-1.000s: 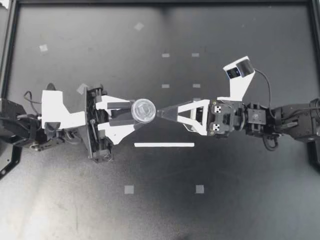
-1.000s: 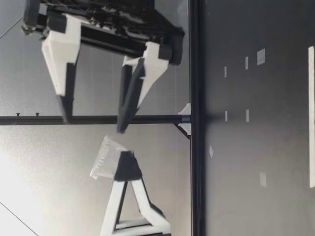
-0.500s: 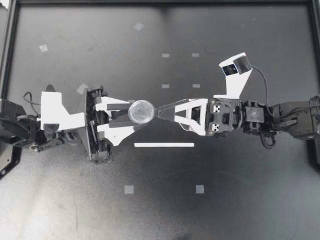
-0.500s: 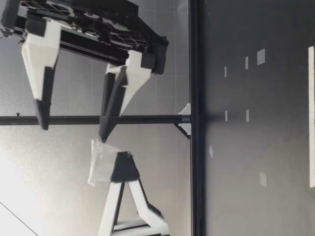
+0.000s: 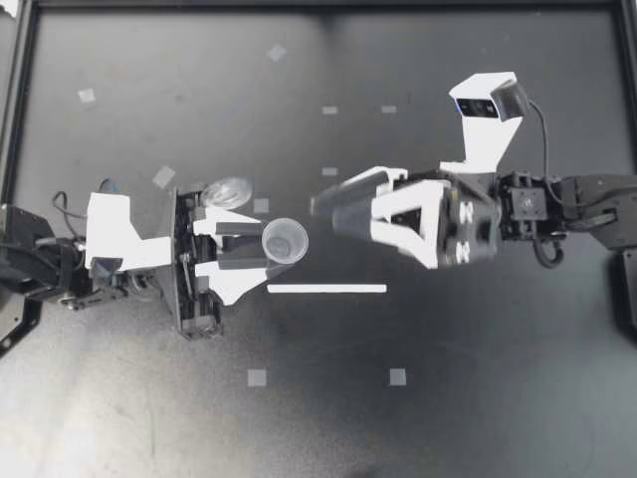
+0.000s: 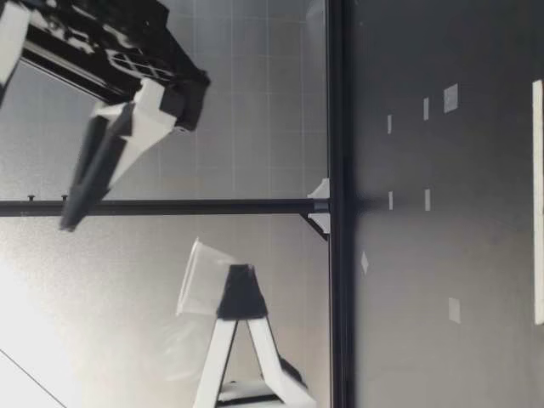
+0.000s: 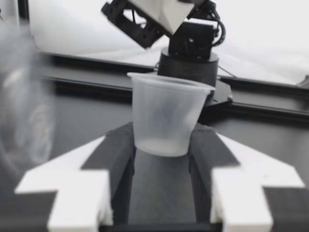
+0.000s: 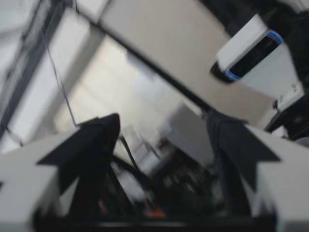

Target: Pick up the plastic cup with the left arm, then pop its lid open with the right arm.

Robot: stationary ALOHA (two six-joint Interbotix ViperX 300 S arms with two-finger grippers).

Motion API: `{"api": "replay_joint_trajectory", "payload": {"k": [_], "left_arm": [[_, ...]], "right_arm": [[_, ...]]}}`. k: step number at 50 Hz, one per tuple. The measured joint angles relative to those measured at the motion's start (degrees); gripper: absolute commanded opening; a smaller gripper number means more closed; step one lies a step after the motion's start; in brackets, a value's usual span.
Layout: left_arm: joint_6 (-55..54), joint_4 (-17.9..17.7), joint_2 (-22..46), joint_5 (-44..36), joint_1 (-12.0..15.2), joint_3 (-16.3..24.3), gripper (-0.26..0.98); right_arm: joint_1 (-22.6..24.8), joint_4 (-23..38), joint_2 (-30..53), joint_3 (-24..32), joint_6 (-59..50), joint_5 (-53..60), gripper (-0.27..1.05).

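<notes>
Gripping a clear plastic cup (image 5: 285, 240) by its lower part between both fingers (image 7: 115, 162), the left hand (image 5: 261, 244) sits left of centre in the top view, the cup mouth-up and raised above the desk (image 5: 448, 398). The right hand (image 5: 323, 204), just right of the cup and apart from it, is spread wide and holds nothing. A blurred second cup (image 5: 229, 191) shows beside the left hand, toward the frame's top.
</notes>
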State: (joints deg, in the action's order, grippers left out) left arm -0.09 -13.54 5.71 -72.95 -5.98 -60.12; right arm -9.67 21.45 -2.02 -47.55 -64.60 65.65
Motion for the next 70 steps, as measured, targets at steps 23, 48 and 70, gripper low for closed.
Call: {"api": "replay_joint_trajectory", "payload": {"k": [23, 48, 70], "left_arm": [[0.09, -0.09, 0.00, 0.00, 0.00, 0.09, 0.12], [0.00, -0.09, 0.00, 0.00, 0.00, 0.09, 0.12], [-0.09, -0.09, 0.00, 0.09, -0.09, 0.09, 0.12]], "right_arm": [[-0.26, 9.23, -6.68, -4.39, 42.36, -19.16, 0.71], [-0.09, 7.29, -6.68, -4.92, 44.74, -19.34, 0.71], [-0.09, 7.29, -6.68, -5.01, 44.74, -19.34, 0.71]]}}
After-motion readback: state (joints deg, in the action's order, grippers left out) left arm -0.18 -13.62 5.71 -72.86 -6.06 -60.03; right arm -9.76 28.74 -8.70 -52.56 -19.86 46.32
